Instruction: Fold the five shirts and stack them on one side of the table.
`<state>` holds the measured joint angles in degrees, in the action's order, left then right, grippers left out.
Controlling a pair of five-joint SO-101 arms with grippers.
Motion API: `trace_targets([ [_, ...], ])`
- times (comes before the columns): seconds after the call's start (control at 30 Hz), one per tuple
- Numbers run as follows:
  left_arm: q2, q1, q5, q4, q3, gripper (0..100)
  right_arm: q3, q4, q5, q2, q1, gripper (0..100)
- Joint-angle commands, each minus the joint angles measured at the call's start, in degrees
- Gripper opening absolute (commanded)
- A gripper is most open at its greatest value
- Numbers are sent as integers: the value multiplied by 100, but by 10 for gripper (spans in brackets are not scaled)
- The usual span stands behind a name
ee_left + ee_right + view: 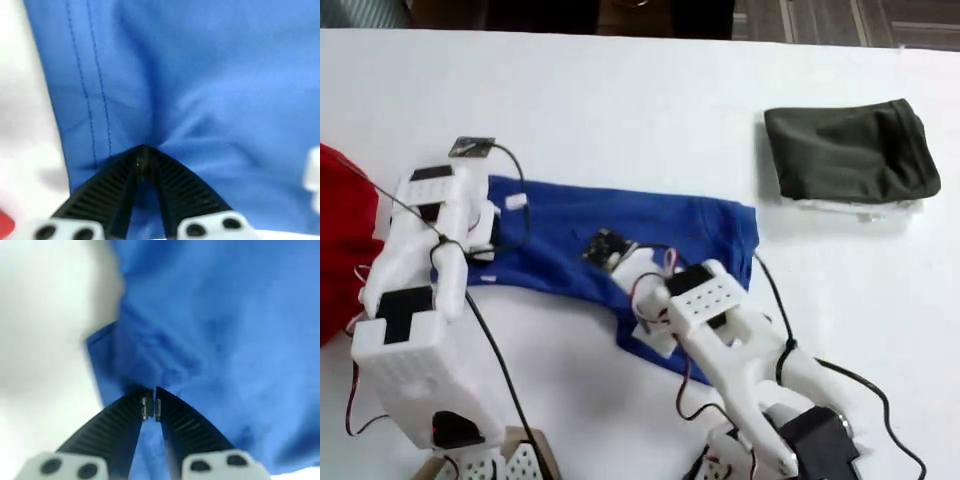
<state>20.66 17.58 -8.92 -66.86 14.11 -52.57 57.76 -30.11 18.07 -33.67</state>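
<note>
Blue shirt (620, 235) is lying stretched out flat on the table (620, 100). Left gripper (142, 157) is pinching it by the stitched hem at its left end, jaws closed to a point with cloth puckering at the tips. Right gripper (151, 402) is biting the shirt's edge nearest the arms, jaws squeezed to a sliver around a blue fold. 1 folded green shirt (850, 150) is sitting well off the blue shirt's right end, and 1 red shirt (340, 240) is lying bunched beyond its left end.
</note>
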Motion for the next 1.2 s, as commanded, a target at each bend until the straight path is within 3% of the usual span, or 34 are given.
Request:
trace_targets([
  [0.0, 9, 70, 53, 114, 4, 25, 352, 655, -237, 488, -321, 19],
  [0.1, 9, 70, 62, 114, 4, 25, 378, 462, -422, 804, -145, 19],
  [0.37, -9, 79, 510, 229, 66, 25, 352, -1305, 132, 224, 1165, 19],
  [0.57, 9, 79, 501, 229, 57, 25, 378, -1156, 132, -602, 752, 19],
  [0.87, 9, 79, 501, 229, 57, 25, 378, 233, 123, 119, -444, 19],
  [1.17, 9, 79, 501, 229, 57, 25, 343, 708, 123, 1024, -119, 19],
])
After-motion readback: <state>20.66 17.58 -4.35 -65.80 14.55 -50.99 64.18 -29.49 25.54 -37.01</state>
